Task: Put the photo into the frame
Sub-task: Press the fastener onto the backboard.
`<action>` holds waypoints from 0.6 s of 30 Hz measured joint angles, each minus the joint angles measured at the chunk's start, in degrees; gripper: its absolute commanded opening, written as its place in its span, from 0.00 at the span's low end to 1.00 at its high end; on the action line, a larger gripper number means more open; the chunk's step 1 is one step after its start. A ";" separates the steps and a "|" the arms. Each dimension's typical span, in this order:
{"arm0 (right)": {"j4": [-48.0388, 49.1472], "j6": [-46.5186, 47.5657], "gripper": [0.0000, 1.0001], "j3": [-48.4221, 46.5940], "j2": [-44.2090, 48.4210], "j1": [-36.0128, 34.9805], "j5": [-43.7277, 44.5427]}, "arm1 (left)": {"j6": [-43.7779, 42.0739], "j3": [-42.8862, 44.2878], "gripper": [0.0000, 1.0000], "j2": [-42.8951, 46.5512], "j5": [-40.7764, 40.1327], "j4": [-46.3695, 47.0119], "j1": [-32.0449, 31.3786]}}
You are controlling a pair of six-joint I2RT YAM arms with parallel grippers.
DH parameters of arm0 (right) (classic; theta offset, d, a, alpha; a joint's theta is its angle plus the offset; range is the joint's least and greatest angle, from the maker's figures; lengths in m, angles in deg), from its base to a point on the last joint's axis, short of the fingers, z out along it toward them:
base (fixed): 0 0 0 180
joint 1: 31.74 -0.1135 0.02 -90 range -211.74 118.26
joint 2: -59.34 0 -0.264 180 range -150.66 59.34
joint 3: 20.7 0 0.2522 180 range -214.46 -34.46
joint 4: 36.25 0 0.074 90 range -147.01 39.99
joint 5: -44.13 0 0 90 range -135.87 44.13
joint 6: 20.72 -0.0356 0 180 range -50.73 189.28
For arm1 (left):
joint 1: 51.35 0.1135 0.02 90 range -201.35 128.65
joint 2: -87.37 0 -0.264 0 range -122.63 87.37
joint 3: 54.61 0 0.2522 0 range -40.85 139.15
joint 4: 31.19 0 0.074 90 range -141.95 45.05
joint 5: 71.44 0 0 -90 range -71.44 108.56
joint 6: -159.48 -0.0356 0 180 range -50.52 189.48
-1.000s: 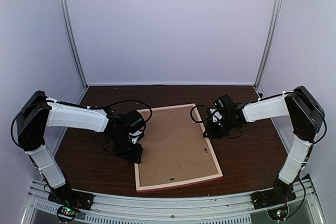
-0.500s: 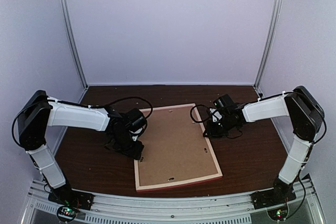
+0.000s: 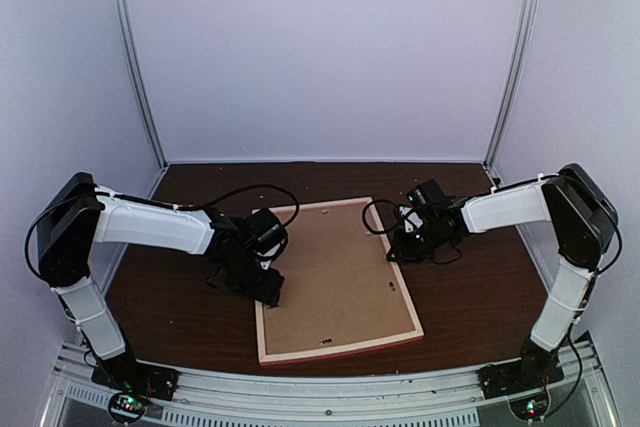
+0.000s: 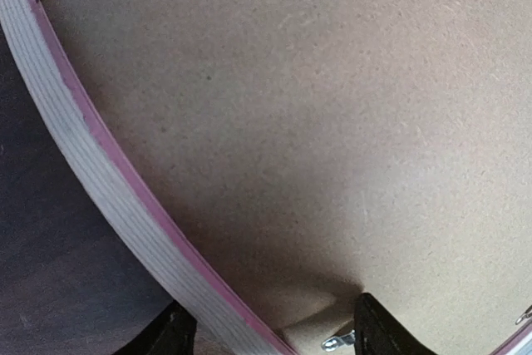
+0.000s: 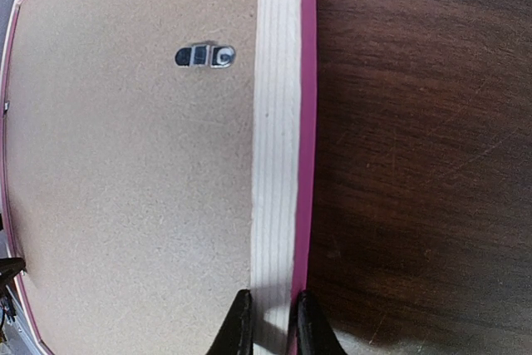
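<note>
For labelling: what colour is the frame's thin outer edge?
Pink; the frame shows it best in the right wrist view.

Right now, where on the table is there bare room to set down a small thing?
Bare table: the far strip between the frame and the back wall, and the near right patch between the frame and the right arm. Crowded: the frame's left side at the left gripper, its far right side at the right gripper.
</note>
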 measured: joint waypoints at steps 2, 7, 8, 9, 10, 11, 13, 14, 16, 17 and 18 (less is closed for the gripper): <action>0.00 0.00 0.14 0.00 -0.02 0.00 0.00 | 0.90 -0.31 0.64 0.04 -0.31 0.48 -0.72; 0.00 0.02 0.14 0.00 -0.02 0.00 -0.02 | 2.84 -1.88 0.60 1.01 -0.57 1.92 -1.07; 0.00 0.02 0.14 0.00 -0.02 0.00 -0.02 | 3.34 -2.34 0.60 1.31 -0.70 2.29 -1.18; 0.02 0.02 0.14 0.00 -0.02 0.00 -0.02 | 3.76 -2.82 0.59 1.64 -0.74 2.64 -1.25; 0.02 0.00 0.14 0.00 -0.02 0.00 -0.02 | 4.04 -3.21 0.59 1.92 -0.76 2.84 -1.31; 0.04 0.00 0.14 0.00 -0.07 0.00 -0.04 | 4.28 -3.54 0.59 2.16 -0.87 3.02 -1.44; 0.07 0.00 0.14 0.00 -0.09 0.00 -0.09 | 4.68 -3.93 0.59 2.47 -0.90 3.21 -1.55; 0.07 0.00 0.14 0.00 -0.09 0.00 -0.09 | 4.85 -4.24 0.59 2.69 -0.87 3.43 -1.57; 0.09 -0.02 0.14 0.00 -0.09 0.00 -0.09 | 5.09 -4.85 0.59 3.19 -0.81 3.76 -1.88; 0.11 -0.02 0.14 0.00 -0.09 0.00 -0.11 | 5.14 -5.09 0.60 3.43 -0.72 3.76 -2.12; 0.26 0.00 0.14 0.00 -0.13 0.00 -0.13 | 5.27 -5.35 0.60 3.69 -0.68 3.76 -2.45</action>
